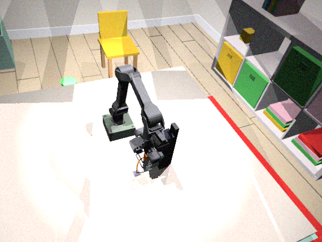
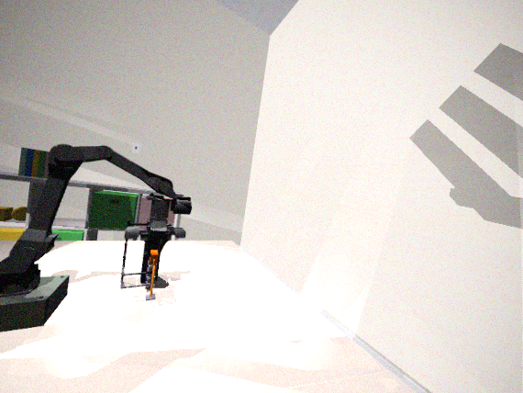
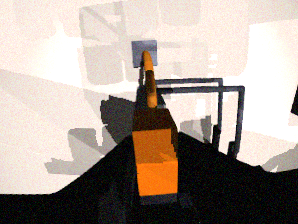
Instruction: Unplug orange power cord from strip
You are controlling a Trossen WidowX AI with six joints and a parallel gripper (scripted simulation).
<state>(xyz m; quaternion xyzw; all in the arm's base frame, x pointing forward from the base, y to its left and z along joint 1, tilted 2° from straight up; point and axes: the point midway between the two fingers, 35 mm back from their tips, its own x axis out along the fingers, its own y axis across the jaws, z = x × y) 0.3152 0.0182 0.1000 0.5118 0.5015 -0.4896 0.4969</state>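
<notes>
The orange plug (image 1: pixel 146 156) (image 2: pixel 154 252) (image 3: pixel 156 175) sits between the two black fingers of my gripper (image 3: pixel 154 140), which press in on both its sides in the wrist view. My gripper is shut on it. The orange cord (image 1: pixel 137 165) (image 2: pixel 152 280) (image 3: pixel 150 80) arcs from the plug down to a small grey plate (image 1: pixel 136 173) (image 2: pixel 150 297) (image 3: pixel 144 46) on the table. A tall black block (image 1: pixel 171 141), which looks like the power strip, stands upright close beside my hand. The plug's far end and the sockets are hidden, so I cannot tell whether it is seated.
A thin grey wire frame (image 2: pixel 123 263) (image 3: pixel 241 115) stands right beside the plug and cord. The arm's base (image 1: pixel 118 128) (image 2: pixel 32 303) is behind the hand. A red strip (image 1: pixel 248 141) runs along the table's right edge. A yellow chair (image 1: pixel 117 46) and shelves stand beyond the table.
</notes>
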